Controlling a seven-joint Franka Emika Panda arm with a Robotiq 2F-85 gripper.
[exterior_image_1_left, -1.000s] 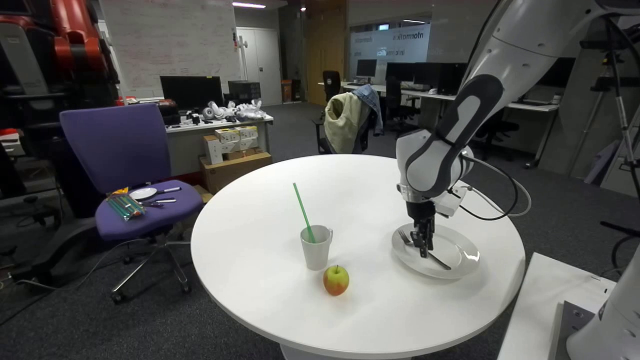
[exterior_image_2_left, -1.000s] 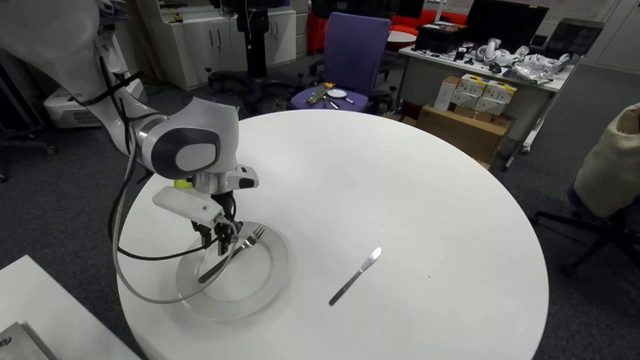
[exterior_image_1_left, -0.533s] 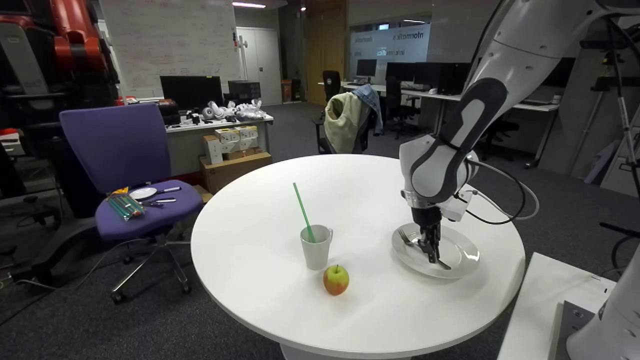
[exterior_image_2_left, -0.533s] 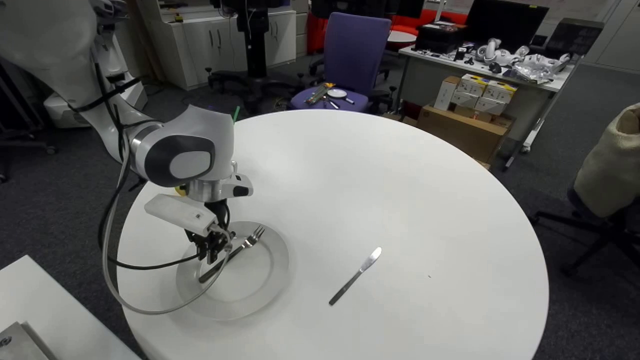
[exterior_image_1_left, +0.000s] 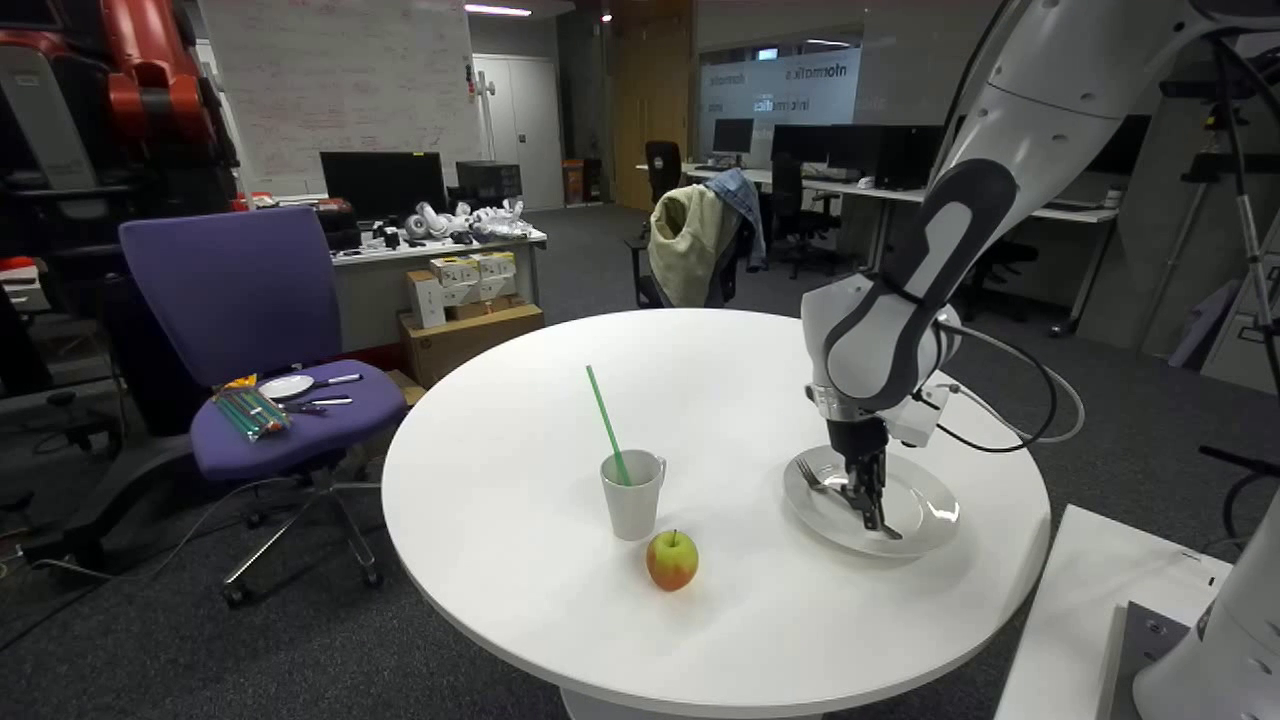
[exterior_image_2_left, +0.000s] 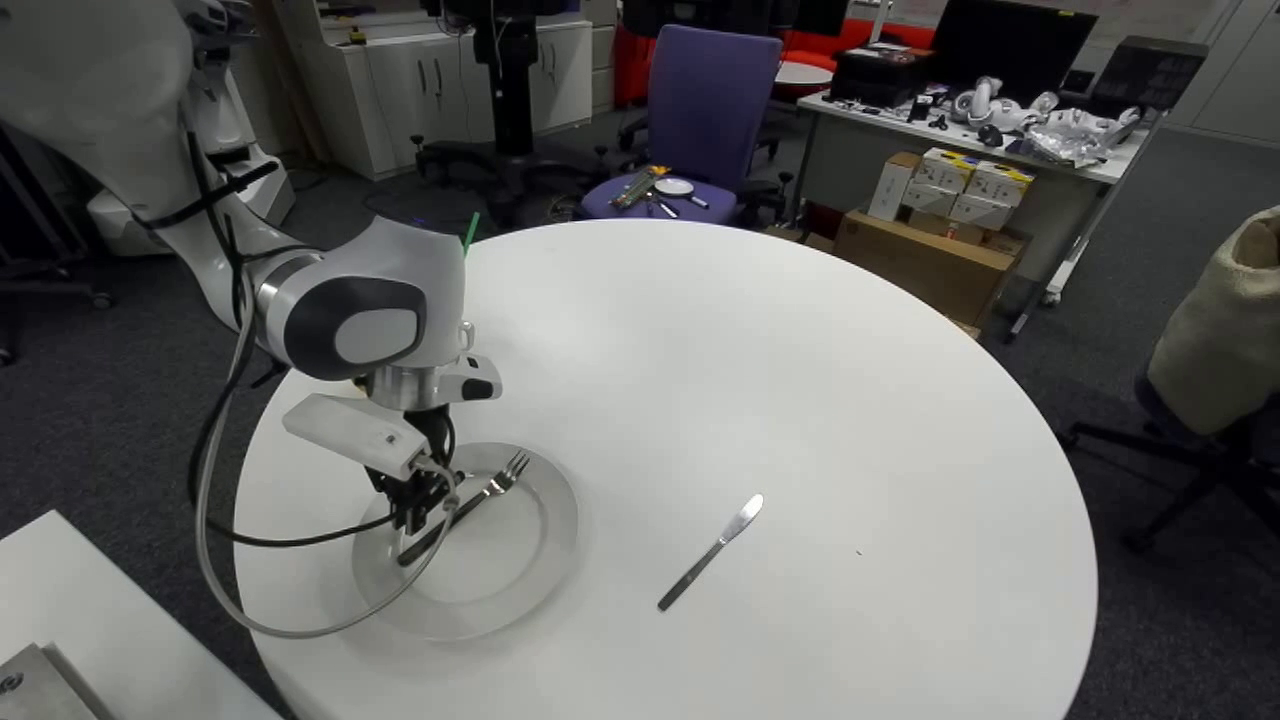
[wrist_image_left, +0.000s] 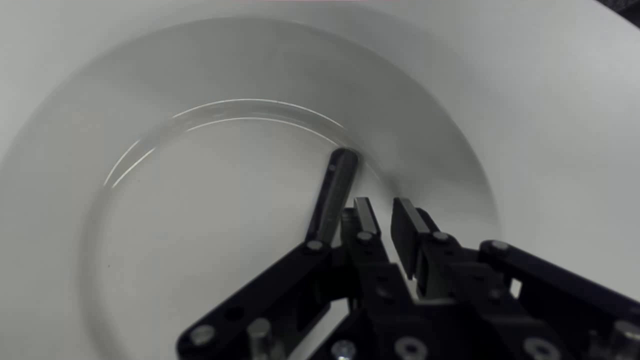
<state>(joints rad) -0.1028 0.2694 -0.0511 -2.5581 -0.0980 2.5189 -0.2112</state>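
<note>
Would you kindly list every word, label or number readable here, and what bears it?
"informatics": on the glass panel at the back, repeated, some copies partial or blurred.
Whiteboard: handwriting too faint to read.
Small boxes: printing too small to read.
Plate, fork, table knife: no lettering visible.

The robot's arm (exterior_image_1_left: 1060, 90) is smooth, white and round-sided, with a black strap (exterior_image_2_left: 190, 204) tied about it. Near its end a charcoal patch (exterior_image_2_left: 310, 325) frames a pale oval inlay (exterior_image_2_left: 376, 336), above a silvery collar (exterior_image_2_left: 404, 388) and a white box-shaped housing (exterior_image_2_left: 352, 434). A black cable (exterior_image_2_left: 290, 543) and a grey cable (exterior_image_2_left: 296, 636) loop outside. The hand (wrist_image_left: 384, 215) is black, its linkages (wrist_image_left: 255, 294) studded with silvery screws (wrist_image_left: 343, 350).
</note>
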